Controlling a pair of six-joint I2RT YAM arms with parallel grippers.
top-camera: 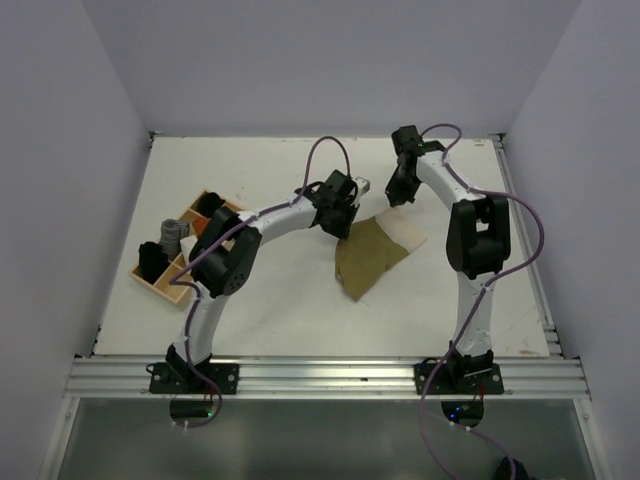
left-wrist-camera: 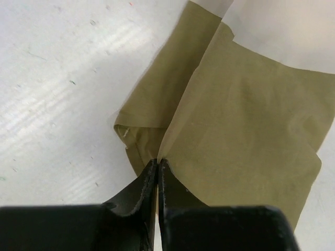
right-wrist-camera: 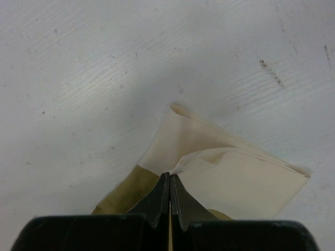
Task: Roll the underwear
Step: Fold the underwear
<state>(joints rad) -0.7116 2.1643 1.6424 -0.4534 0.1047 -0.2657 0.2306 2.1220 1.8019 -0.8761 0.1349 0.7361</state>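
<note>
1. Soft olive-khaki cloth underwear [top-camera: 372, 258], its cream-beige side showing at the far corner, lies spread near the middle of the tabletop [top-camera: 270, 310], slightly toward the right edge.
2. Left gripper [left-wrist-camera: 158, 161] is clamped on a raised ridge of olive cloth. Right gripper [right-wrist-camera: 169, 175] is clamped on a cream fold.
3. Risk: both pinches look thin, so the cloth may slip free under pull.
4. Risk: uneven travel between the grippers would skew or bunch the roll.

Left side blocked by wooden tray [top-camera: 163, 288]; open tabletop [top-camera: 290, 318] between underwear [top-camera: 366, 262] and near edge.
</note>
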